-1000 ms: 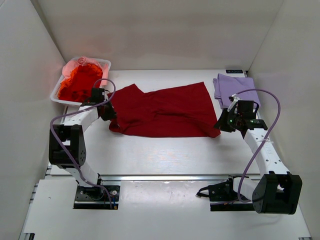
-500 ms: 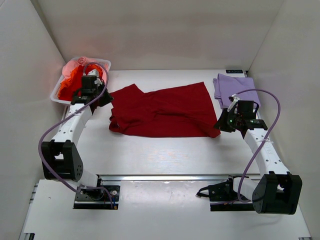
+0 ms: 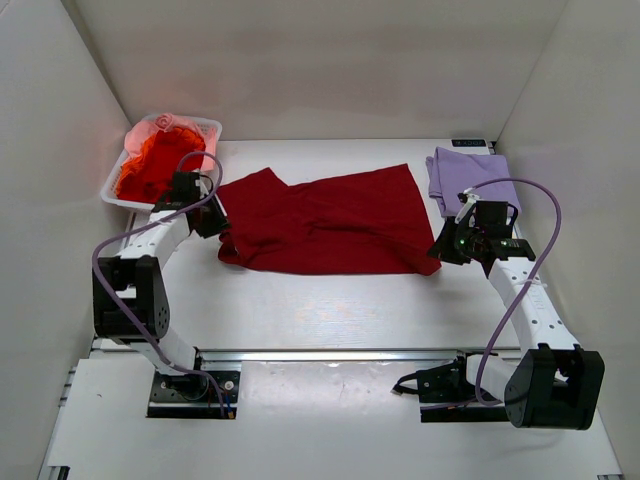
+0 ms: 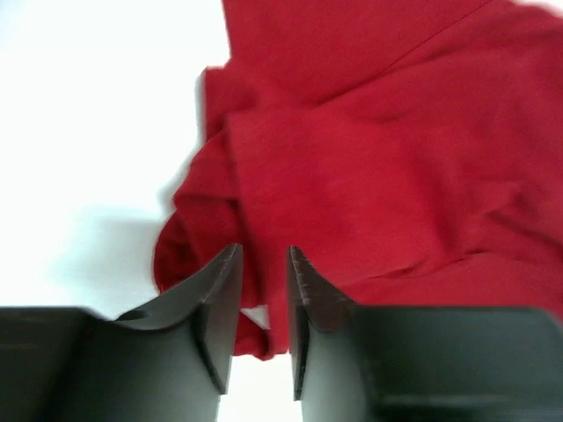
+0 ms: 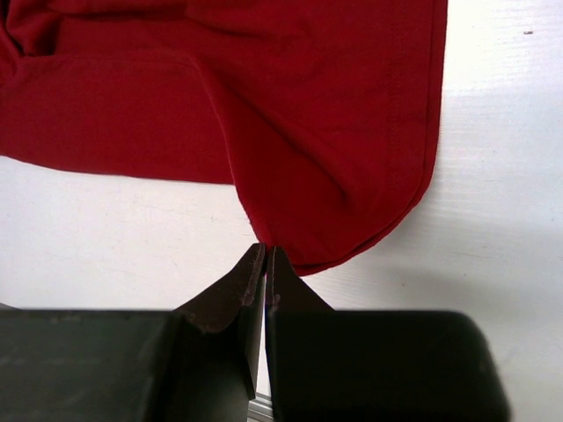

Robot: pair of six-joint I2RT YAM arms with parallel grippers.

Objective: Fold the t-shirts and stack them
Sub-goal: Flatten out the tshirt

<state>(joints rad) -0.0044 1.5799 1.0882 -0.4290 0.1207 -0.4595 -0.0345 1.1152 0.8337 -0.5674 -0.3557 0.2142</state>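
**A:** When you look from above, where does everything lie?

**B:** Red shirt [image 3: 330, 220] spread across mid-table, its left side bunched. Lavender shirt [image 3: 465, 178] at the far right, just beside the red one's far corner. Orange shirts [image 3: 150, 170] heaped in the basket [image 3: 112, 188], far left.

**A:** What do the wrist views add?

**B:** The fingers, which the top view is too small to show. Left gripper [image 4: 261, 286] — jaws a narrow gap apart over the rumpled left edge of the red shirt, with nothing visibly pinched. Right gripper [image 5: 265, 264] — jaws pressed together, tips right at the hem by the near right corner. Whether cloth is caught between them, I cannot tell.

**A:** And room to move?

**B:** Bare table [image 3: 320, 310] runs along the red shirt's whole near edge, between it and the arm bases. It is tighter at the sides: the basket sits near the left arm, and the lavender shirt is close behind the right.
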